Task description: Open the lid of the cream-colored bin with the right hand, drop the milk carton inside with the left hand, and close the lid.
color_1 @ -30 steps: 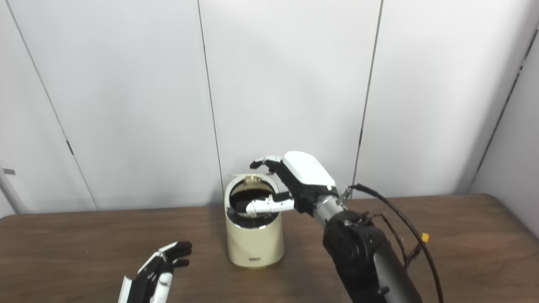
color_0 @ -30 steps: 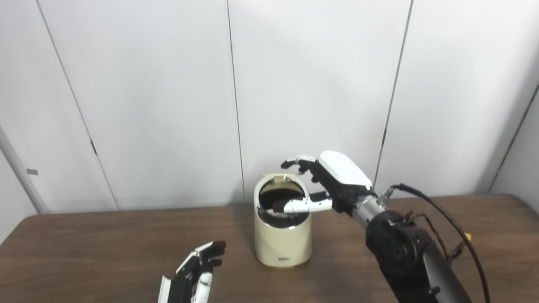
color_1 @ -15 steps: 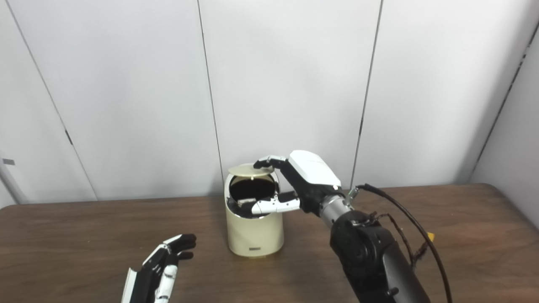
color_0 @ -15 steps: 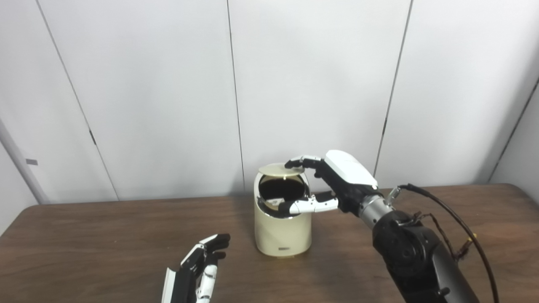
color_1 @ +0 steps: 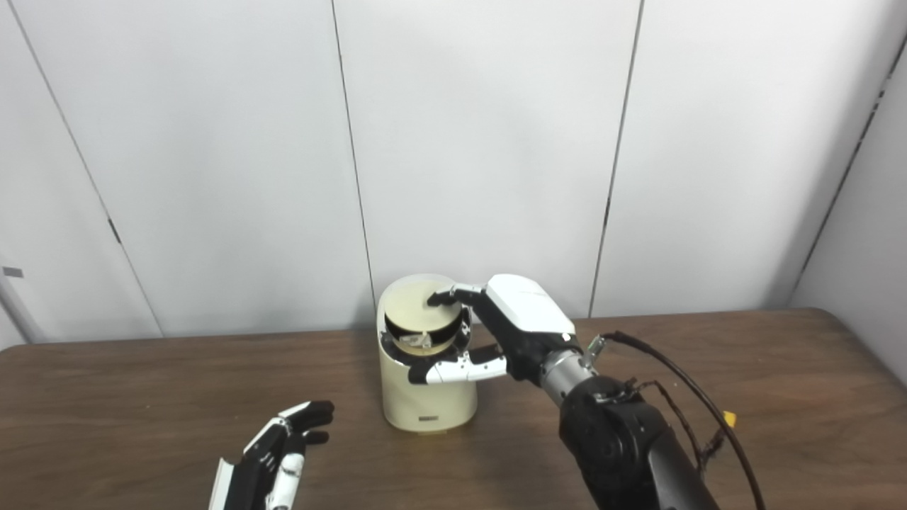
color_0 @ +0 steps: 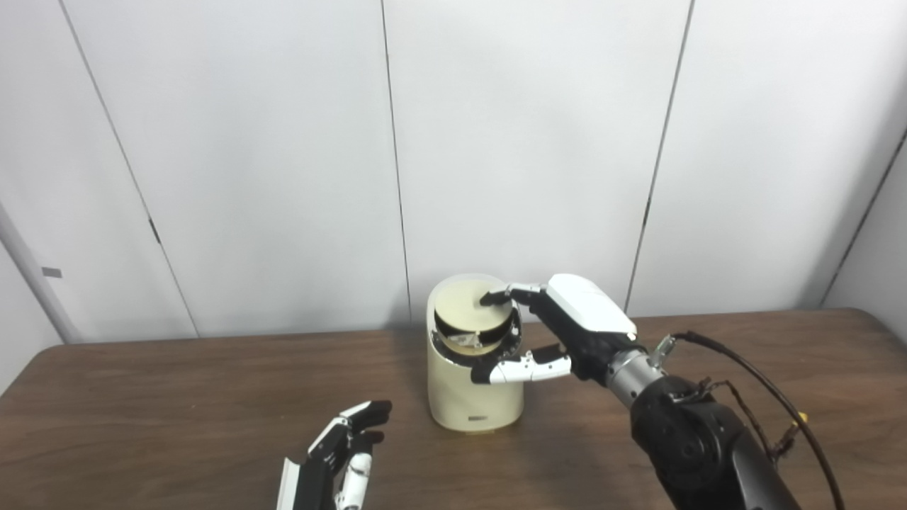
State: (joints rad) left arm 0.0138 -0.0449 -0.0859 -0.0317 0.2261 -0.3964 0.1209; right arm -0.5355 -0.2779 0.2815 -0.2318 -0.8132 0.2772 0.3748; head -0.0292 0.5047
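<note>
The cream-colored cylindrical plastic bin (color_0: 473,379) stands on the brown wooden table (color_0: 142,411) near the white wall panels, its round hinged lid (color_0: 468,308) tilted partway down over the dark opening. We judge the lid light, stiff and smooth, best pressed on its top face. Our right hand (color_0: 560,329) is spread, fingertips (color_0: 492,298) touching the lid, gripping nothing. Our left hand (color_0: 340,457) rests released and empty. We see no milk carton.
</note>
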